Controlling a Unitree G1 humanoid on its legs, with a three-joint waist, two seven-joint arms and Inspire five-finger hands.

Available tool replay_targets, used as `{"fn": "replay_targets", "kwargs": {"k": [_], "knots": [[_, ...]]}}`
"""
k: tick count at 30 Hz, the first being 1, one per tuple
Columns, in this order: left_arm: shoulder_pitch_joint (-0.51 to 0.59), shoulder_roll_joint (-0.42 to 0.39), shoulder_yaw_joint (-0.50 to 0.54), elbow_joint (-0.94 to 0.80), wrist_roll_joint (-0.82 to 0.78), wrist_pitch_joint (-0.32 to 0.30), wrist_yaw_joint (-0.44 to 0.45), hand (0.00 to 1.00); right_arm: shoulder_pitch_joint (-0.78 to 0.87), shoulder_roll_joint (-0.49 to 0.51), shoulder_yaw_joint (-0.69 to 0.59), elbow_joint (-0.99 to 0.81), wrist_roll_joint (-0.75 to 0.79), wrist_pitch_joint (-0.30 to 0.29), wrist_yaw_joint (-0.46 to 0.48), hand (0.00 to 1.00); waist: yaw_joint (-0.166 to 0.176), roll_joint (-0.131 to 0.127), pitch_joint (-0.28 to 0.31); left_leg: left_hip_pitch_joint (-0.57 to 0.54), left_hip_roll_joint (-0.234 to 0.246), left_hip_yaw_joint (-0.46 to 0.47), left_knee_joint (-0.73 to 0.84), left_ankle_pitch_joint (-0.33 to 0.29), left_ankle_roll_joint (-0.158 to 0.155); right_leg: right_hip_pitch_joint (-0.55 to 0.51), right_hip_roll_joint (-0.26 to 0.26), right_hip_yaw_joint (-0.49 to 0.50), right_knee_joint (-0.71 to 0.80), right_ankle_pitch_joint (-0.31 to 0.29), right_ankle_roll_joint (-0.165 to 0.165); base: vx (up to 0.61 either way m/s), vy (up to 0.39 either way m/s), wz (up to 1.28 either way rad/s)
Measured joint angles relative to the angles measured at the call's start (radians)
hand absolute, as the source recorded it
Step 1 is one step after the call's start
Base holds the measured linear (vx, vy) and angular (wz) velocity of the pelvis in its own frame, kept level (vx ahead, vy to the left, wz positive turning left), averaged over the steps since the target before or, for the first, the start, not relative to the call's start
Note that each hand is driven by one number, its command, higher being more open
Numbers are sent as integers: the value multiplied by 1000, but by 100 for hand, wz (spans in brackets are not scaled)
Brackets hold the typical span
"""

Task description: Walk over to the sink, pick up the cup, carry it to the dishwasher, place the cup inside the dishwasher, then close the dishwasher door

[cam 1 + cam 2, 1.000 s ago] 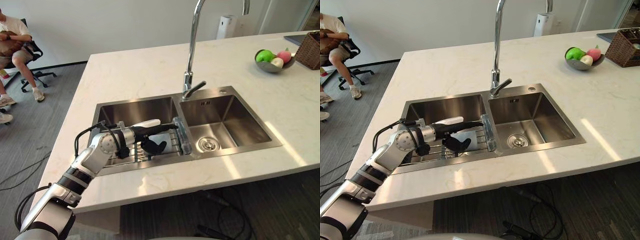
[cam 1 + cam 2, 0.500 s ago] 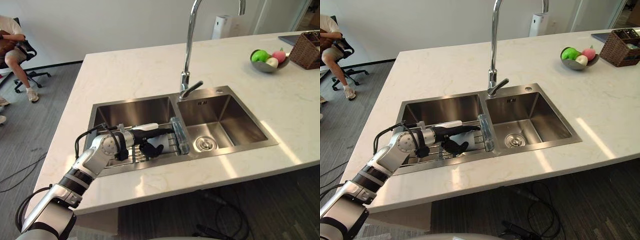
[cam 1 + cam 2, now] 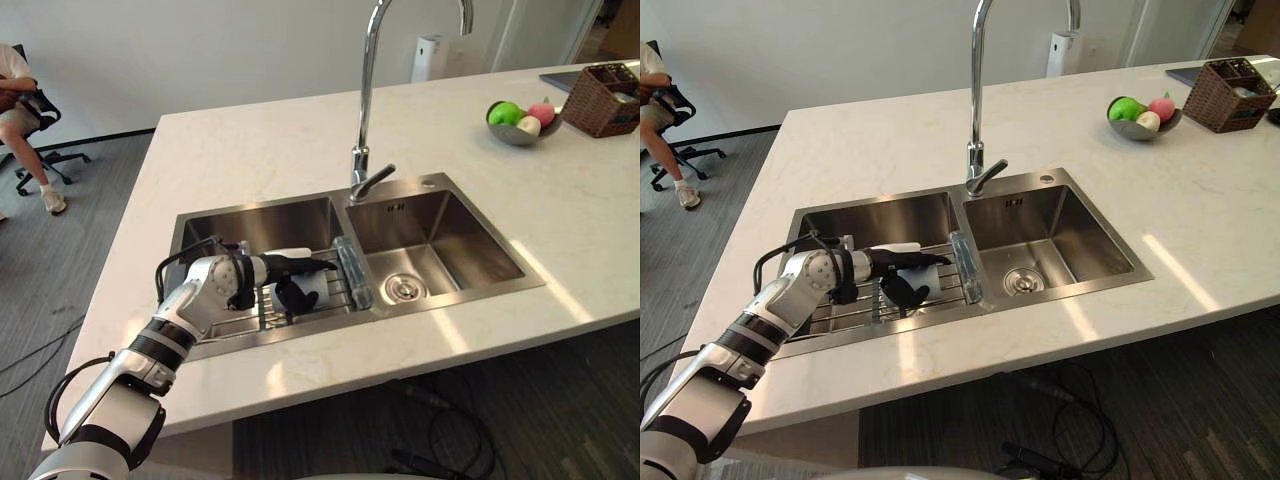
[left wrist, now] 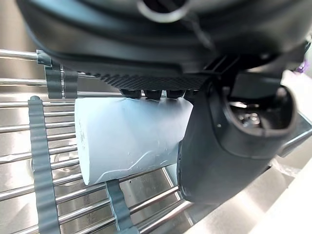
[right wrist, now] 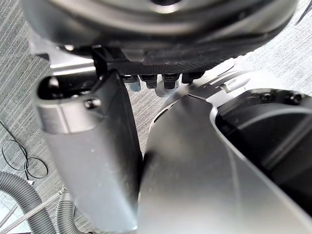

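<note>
Pale stone counter (image 3: 250, 150) runs across my head cameras, with a steel double sink (image 3: 425, 181) set into it and a tall curved tap (image 3: 362, 100) rising between the two basins. At the far right end of the counter I see a grey bowl (image 3: 512, 135) of fruit and, just beside it, a wicker basket (image 3: 598, 100). Off in the far left corner a person (image 3: 20, 100) sits on an office chair.

My left hand (image 3: 280, 267) reaches into the left basin, over a wire rack (image 4: 19, 126) that spans it. The cup (image 4: 126, 136), white, lies on its side on the rack's bars. From the left wrist camera, the fingers (image 4: 151, 92) are stretched out straight along the cup's upper side and the thumb (image 4: 229, 141) hangs down past one end of it, so the cup sits between them. The hand is not closed round it, and the cup rests on the rack.

My right hand (image 5: 92, 161) shows in its own wrist camera, above grey carpet, fingers relaxed and holding nothing.
</note>
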Motion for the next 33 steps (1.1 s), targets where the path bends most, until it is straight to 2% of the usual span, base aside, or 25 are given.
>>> {"fn": "replay_targets", "kwargs": {"k": [5, 7, 11, 15, 17, 21, 23, 26, 30, 31, 33], "knots": [[-12, -26, -10, 47, 49, 20, -29, 100, -3, -4, 12, 2, -16, 14, 3, 100, -3, -4, -11, 11, 0, 14, 0, -2, -1, 2, 1, 16, -2, 1, 1, -26, -10, -8], [-12, -28, -10, 56, 63, 52, -30, 100, -9, -4, 15, 1, -19, 15, 8, 100, -12, -5, -13, 13, 0, 18, 0, -3, -2, 2, 1, 21, -2, 1, 3, -39, -15, -7], [-9, -43, -3, 55, 93, 75, -32, 100, -11, -6, 15, 1, -41, 19, 23, 100, -14, -5, -15, 13, 0, 20, 0, -3, -2, 0, 1, 24, -2, 2, 5, -7, -3, -1], [47, -56, 71, 23, 119, 78, -28, 100, -18, -7, 18, 1, -54, 29, 29, 100, -14, -5, -15, 12, 1, 19, 5, -5, -5, -6, 3, 31, 1, 4, 8, 5, -12, -5], [99, -57, 109, -27, 140, 77, -2, 100, -21, -7, 19, 1, -56, 30, 32, 100, -13, -5, -14, 11, 2, 16, 5, -8, -6, -14, 4, 41, 2, 6, 10, 5, -18, -15], [215, -90, 196, -62, 163, 43, 117, 100, -22, -5, 18, -4, -79, 32, 45, 100, -11, -7, -14, 11, 4, 16, 10, -18, -10, -18, 6, 51, 2, 7, 10, -2, -15, -8], [262, -109, 211, -62, 190, 26, 208, 100, -23, -6, 18, -7, -94, 36, 52, 100, -7, -6, -12, 8, 7, 19, 27, -31, -11, -18, 5, 56, 2, 7, 10, -13, -17, -8], [302, -142, 245, -62, 244, 16, 284, 100, -23, -8, 18, -9, -102, 36, 61, 100, -3, -5, -8, 10, 8, 19, 32, -37, -12, -19, 6, 63, 2, 7, 11, -20, -21, -7], [332, -164, 279, -62, 259, 17, 328, 100, -30, -8, 18, -8, -127, 37, 73, 100, -2, -5, -7, 10, 8, 19, 32, -40, -16, -19, 6, 64, 1, 7, 11, 0, 0, 0], [339, -177, 291, -61, 276, 18, 341, 0, -30, -8, 18, -8, -130, 37, 74, 100, 2, -5, -7, 11, 8, 19, 32, -42, -19, -20, 6, 64, 1, 7, 11, 0, 0, 0], [342, -186, 295, -61, 293, 26, 350, 0, -32, -8, 18, -8, -133, 37, 76, 100, 3, -6, -6, 11, 8, 19, 32, -42, -19, -20, 6, 64, 0, 7, 11, 0, 0, 0]]}}
